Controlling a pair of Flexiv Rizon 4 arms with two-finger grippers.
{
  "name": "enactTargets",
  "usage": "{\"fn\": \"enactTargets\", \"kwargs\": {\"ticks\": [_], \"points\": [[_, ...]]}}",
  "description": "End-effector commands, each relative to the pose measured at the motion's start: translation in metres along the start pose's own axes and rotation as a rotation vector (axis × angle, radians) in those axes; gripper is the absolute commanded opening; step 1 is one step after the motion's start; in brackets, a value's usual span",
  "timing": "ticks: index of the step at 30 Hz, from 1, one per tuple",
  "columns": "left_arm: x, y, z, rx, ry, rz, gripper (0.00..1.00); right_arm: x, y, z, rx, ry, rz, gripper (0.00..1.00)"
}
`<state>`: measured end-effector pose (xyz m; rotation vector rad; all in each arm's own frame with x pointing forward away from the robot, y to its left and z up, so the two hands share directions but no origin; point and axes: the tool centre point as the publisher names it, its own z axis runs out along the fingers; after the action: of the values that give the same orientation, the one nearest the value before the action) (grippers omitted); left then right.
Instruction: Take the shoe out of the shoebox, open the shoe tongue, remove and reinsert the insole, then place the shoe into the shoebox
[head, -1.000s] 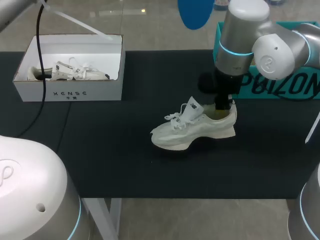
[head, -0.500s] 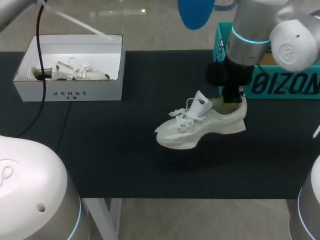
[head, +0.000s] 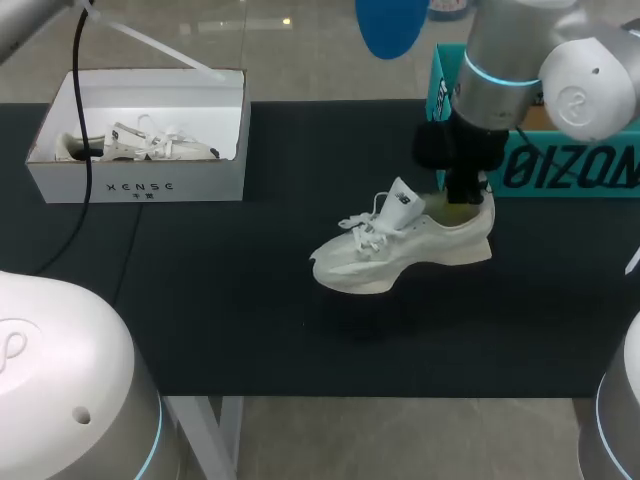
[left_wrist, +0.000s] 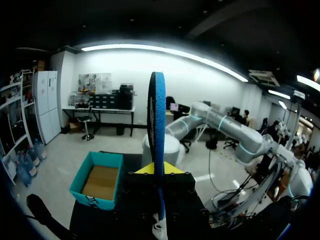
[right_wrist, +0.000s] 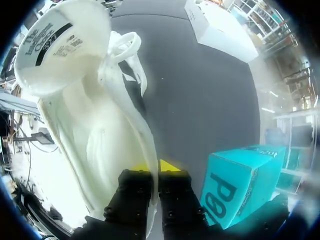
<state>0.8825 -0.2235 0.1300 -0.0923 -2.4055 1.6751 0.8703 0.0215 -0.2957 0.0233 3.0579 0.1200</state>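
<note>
One white sneaker (head: 400, 250) hangs above the table (head: 200, 290), near the teal shoebox (head: 600, 165), with the right end effector (head: 462, 195) clamped on its heel collar. The left end effector (left_wrist: 159, 169) is clamped on a blue insole (left_wrist: 158, 125) held upright, edge-on.

1. The head camera sits high behind the robot and looks down and forward. From a fair way off it takes in the whole dark table (head: 200, 300), from the white box (head: 140, 185) at far left to the teal box (head: 560, 165) at far right.
2. The left wrist camera is raised high and faces almost level across the room. It looks past the left gripper (left_wrist: 159, 169), which is closed on the blue insole (left_wrist: 158, 125), seen edge-on.
3. The right wrist camera hangs very close over the shoe (right_wrist: 95, 135). It looks down along the right gripper (right_wrist: 155, 167), which pinches the shoe's collar.
4. All three views share the teal box. The head and right wrist views also share the shoe, white box and table.
</note>
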Motion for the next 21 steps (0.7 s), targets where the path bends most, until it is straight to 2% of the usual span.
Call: {"fn": "enactTargets", "kwargs": {"ticks": [1, 2, 4, 8, 16, 21], "points": [[0.001, 0.001, 0.0, 0.0, -0.002, 0.001, 0.0, 0.011, -0.003, -0.008, 0.055, -0.151, 0.412, 0.0], [0.001, 0.001, 0.0, 0.0, -0.002, 0.001, 0.0, 0.014, -0.006, -0.009, 0.04, -0.159, 0.485, 0.0], [0.001, 0.001, 0.0, 0.0, -0.002, 0.001, 0.0, 0.019, -0.009, -0.008, 0.088, -0.212, 0.578, 0.0], [0.001, 0.001, 0.0, 0.0, -0.002, 0.001, 0.0, 0.023, -0.014, 0.0, 0.117, -0.253, 0.706, 0.0], [0.001, 0.001, 0.0, 0.0, -0.002, 0.001, 0.0, 0.022, -0.042, -0.001, 0.01, -0.236, 0.952, 0.0], [0.001, 0.001, 0.0, 0.0, -0.002, 0.001, 0.0, 0.023, -0.055, -0.004, 0.014, -0.231, 1.031, 0.0]]}}
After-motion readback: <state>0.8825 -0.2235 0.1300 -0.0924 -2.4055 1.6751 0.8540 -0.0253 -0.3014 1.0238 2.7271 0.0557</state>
